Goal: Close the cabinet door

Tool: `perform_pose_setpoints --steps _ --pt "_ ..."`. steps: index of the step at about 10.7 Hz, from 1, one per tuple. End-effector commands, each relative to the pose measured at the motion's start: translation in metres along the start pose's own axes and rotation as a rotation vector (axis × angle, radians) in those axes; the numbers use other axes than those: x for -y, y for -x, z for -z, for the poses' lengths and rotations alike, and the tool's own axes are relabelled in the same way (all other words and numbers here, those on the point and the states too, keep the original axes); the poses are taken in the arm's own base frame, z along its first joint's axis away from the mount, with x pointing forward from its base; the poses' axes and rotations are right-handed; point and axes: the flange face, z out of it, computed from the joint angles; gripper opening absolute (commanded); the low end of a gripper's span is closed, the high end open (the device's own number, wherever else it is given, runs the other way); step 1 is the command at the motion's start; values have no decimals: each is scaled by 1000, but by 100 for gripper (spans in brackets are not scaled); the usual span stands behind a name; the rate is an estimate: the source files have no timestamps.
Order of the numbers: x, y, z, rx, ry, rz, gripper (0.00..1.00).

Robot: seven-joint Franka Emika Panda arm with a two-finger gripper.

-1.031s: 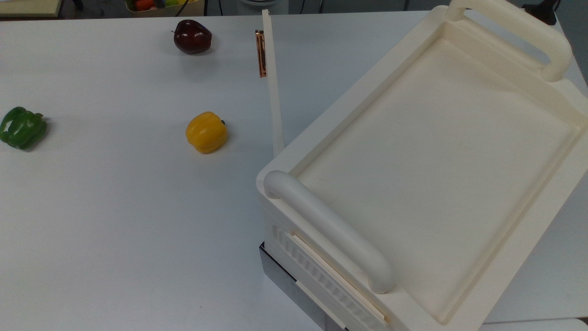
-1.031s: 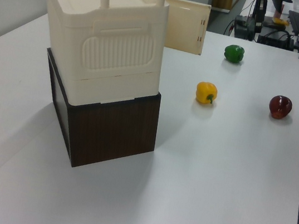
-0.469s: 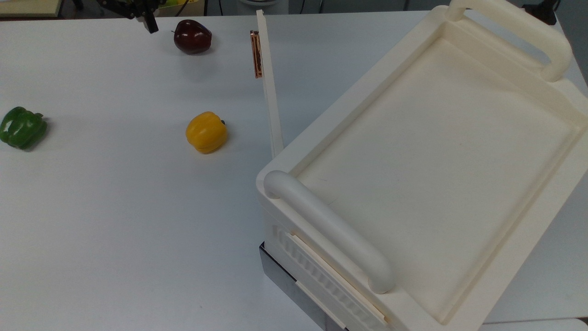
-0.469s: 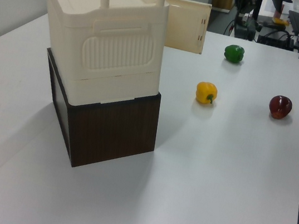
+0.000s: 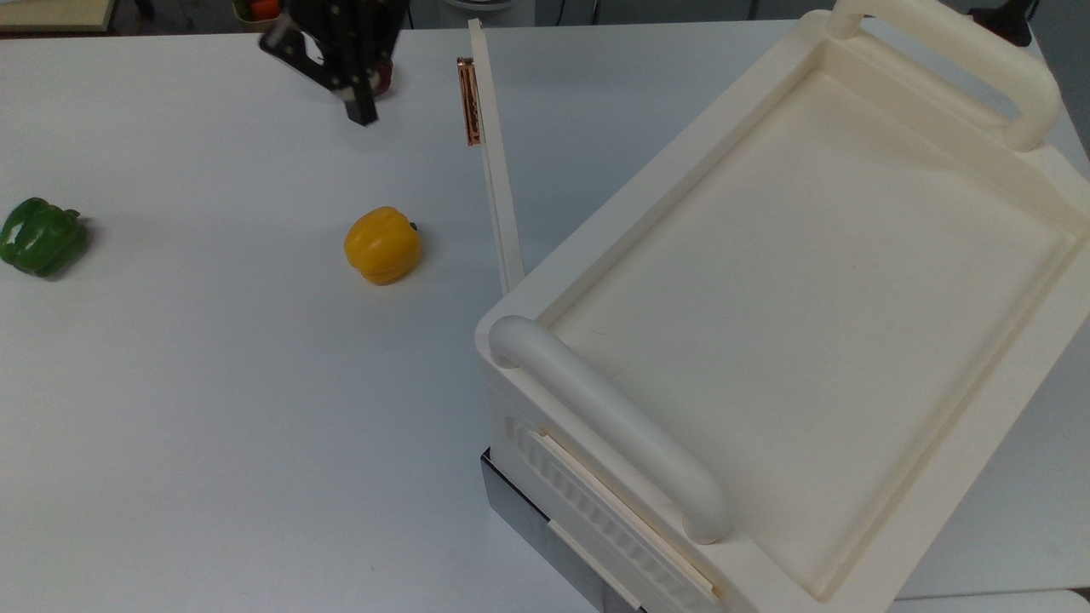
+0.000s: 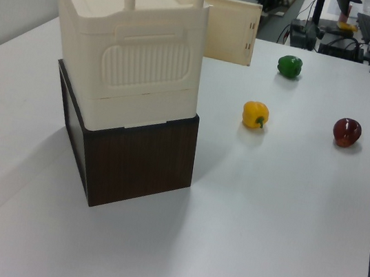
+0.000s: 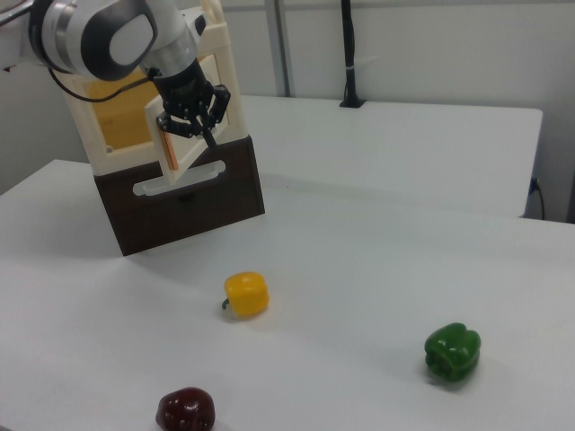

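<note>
The cabinet point(image 5: 809, 281) is a big cream box with two bar handles, and it rests on a dark brown base point(image 6: 134, 152). Its cabinet door point(image 5: 498, 187) stands swung open, seen edge-on in the top view, with a copper handle point(image 5: 466, 100) near its free end. In the left view the cabinet door point(image 6: 229, 30) shows as a flat panel behind the cabinet point(image 6: 126, 39). My gripper point(image 5: 362, 112) hangs to the top view's left of the door's free end, apart from it. In the right view my gripper point(image 7: 207, 135) is just in front of the door point(image 7: 184, 144) by the copper handle point(image 7: 168, 148).
A yellow pepper point(image 5: 382, 245) lies to the top view's left of the door. A green pepper point(image 5: 41, 236) sits far left. A dark red apple point(image 6: 347, 132) lies near the table's edge, mostly hidden under my gripper in the top view. A ribbed drawer front point(image 5: 596, 511) faces the near side.
My arm has come in from the top view's upper left towards the door's free end and now covers the dark red apple. The door's free end has drifted slightly to the top view's left.
</note>
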Motion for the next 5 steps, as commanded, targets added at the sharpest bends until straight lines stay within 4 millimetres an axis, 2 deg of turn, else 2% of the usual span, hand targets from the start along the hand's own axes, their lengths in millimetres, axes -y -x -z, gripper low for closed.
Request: perform_pose_setpoints --steps 1,5 --pt "15 -34 -13 -61 23 72 0" --pt "46 -71 -13 -88 8 127 0"
